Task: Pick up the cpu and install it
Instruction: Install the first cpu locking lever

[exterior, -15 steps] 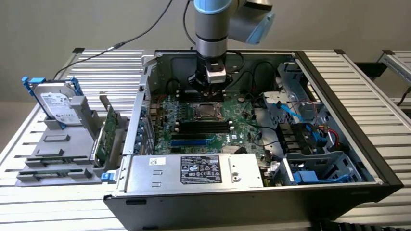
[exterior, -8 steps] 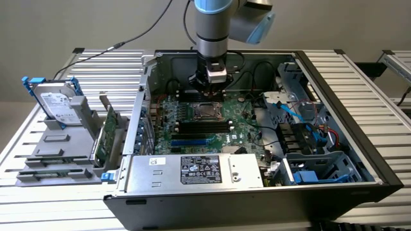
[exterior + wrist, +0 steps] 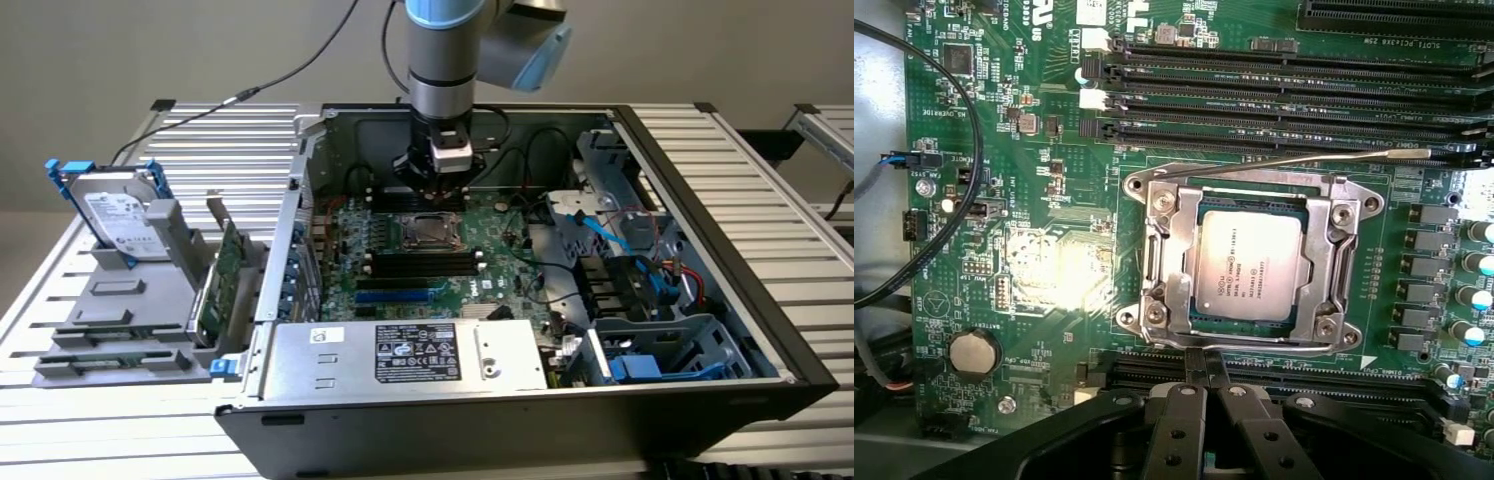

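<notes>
Silver cpu [image 3: 1249, 265] seated in socket frame [image 3: 1159, 290] on motherboard [image 3: 1034, 150], lid print too fine to read, gripper [image 3: 1204, 368] closed, empty, seemingly touching the frame.

Metal and gloss
Dull silver metal on cpu [image 3: 1249, 265], brighter bare metal on frame [image 3: 1162, 262], glossy green on board [image 3: 1054, 175], matt black on hand [image 3: 1206, 368].

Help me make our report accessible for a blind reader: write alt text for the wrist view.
The cpu, silver top up, sits in the metal socket frame on a green motherboard. The gripper hangs beside the socket's edge, fingers shut with nothing between them; black memory slots run beyond the socket.
</notes>
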You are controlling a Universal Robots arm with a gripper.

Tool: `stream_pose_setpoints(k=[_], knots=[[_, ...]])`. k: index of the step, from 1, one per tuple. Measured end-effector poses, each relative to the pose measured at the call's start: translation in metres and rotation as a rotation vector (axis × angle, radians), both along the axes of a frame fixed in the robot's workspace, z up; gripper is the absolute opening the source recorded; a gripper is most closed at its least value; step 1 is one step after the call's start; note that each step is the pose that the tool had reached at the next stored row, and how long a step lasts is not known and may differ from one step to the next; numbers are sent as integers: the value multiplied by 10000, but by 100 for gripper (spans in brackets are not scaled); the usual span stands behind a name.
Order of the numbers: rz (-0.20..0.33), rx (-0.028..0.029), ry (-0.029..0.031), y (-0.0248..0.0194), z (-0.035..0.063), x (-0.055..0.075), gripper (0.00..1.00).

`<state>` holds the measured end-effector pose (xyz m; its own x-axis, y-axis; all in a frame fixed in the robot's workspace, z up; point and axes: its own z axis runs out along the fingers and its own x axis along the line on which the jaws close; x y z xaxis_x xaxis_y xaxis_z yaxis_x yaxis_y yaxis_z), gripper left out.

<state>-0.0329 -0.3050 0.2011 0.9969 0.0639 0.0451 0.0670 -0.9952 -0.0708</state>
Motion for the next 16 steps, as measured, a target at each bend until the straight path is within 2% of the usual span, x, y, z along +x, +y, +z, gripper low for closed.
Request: stream_pose_setpoints(k=[16], knots=[[0, -1, 1, 0, -6, 8, 11]])
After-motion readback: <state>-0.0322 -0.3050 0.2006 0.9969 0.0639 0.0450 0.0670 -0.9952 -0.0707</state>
